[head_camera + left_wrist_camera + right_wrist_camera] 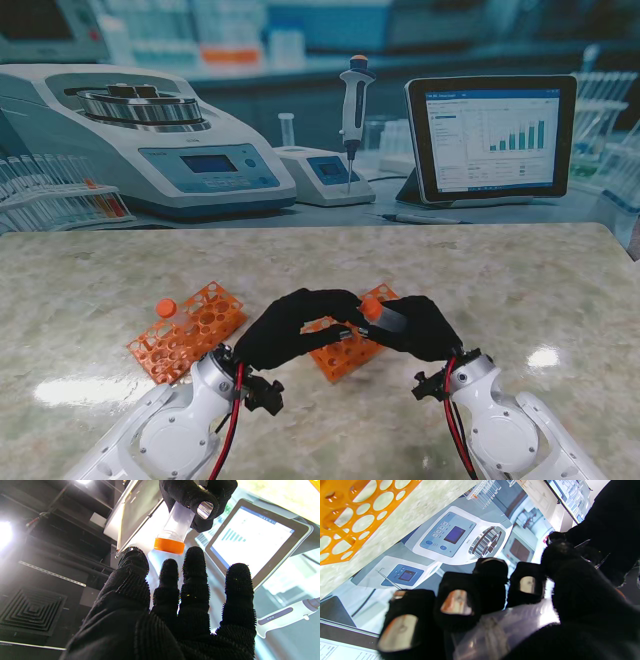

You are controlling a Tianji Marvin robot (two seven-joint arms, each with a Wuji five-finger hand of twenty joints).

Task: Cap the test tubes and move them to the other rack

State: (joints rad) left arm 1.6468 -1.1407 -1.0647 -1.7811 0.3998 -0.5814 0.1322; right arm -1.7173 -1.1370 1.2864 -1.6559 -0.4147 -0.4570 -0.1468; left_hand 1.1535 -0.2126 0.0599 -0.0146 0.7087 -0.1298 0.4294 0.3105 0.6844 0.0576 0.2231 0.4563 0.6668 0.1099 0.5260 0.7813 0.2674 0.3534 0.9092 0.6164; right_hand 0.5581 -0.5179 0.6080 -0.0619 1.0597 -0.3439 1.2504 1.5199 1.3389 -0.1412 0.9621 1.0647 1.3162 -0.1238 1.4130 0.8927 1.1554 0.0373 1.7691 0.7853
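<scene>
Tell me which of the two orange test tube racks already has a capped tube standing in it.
The left orange perforated rack: an orange-capped tube stands midway along its back edge. The right rack lies partly hidden beneath the hands.

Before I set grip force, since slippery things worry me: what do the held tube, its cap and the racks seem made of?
Test tube: clear, smooth, probably plastic; background shows through. Cap: opaque orange, matte, likely plastic. Racks: orange perforated plastic, it seems.
</scene>
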